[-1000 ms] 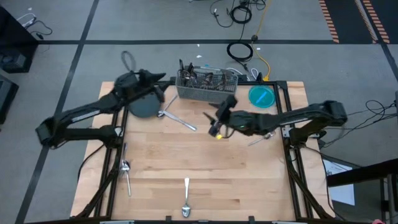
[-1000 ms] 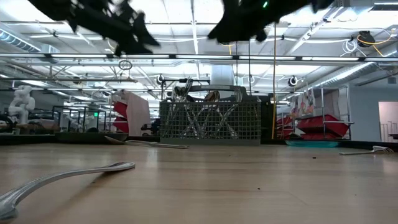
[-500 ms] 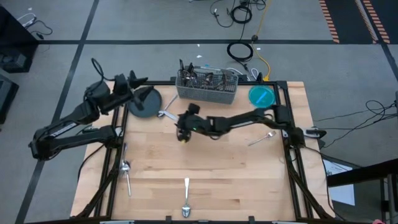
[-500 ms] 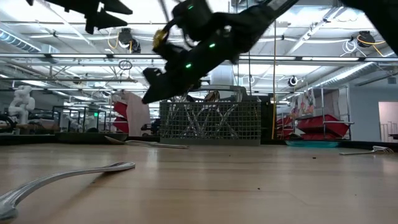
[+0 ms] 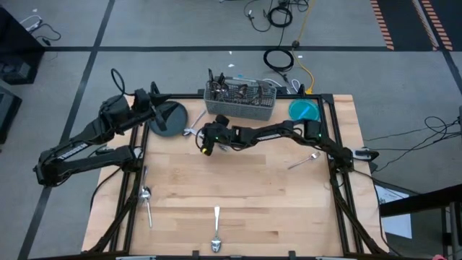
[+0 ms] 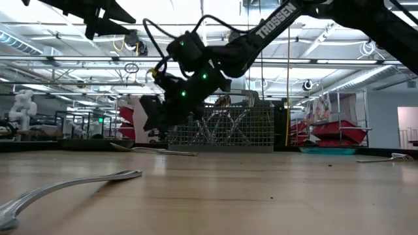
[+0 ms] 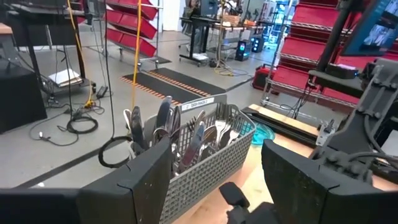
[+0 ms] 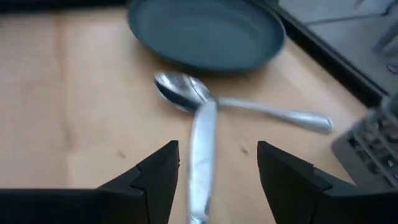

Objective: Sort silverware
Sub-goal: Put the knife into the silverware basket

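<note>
Right gripper [image 5: 204,143] low over the pale wood table [image 5: 253,195], just beside the dark round plate [image 5: 168,118]. Fingers apart, holding nothing. Right under it, a shiny spoon [image 8: 186,93] and a flat smooth knife [image 8: 200,158], crossed and touching. More shiny silverware standing up in the grey wire-mesh caddy [image 5: 240,100]. Another spoon [image 5: 215,242] at the near edge, a fork [image 5: 304,160] off to the right. Left gripper [image 5: 154,101] up by the plate's far-left side, fingers wide, empty.

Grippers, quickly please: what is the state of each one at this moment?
Left gripper: open, holding nothing, raised near the caddy.
Right gripper: open, empty, above a knife beside a spoon.
</note>
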Robot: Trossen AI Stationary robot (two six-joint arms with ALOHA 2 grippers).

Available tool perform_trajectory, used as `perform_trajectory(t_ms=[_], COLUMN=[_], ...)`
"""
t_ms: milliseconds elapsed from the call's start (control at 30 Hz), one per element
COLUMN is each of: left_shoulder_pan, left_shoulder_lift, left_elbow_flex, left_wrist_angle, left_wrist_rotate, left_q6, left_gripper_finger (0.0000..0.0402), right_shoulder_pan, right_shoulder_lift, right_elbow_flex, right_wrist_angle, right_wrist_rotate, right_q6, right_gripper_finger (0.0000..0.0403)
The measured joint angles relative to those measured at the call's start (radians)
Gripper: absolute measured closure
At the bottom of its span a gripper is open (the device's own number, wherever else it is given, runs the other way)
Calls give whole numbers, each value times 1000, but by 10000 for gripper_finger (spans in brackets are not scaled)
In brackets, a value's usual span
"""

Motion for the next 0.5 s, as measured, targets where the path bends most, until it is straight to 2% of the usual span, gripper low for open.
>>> perform_trajectory(t_ms=[167,400,500], left_shoulder_pan=[0,0,-2], left_shoulder_lift=[0,0,0], left_elbow_flex=[0,0,0], left_wrist_angle=[-2,-25,-26], left_wrist_rotate=[0,-1,-1], left_q6=[6,7,7], left_gripper_finger=[155,155,155], right_shoulder_pan=[-7,-8,-7], right_shoulder_lift=[21,60,75], right_elbow_flex=[0,1,6], right_wrist_angle=[-63,-120,-177], right_wrist_rotate=[-45,-50,-51], right_q6=[38,125,216], right_gripper_finger=[199,200,231])
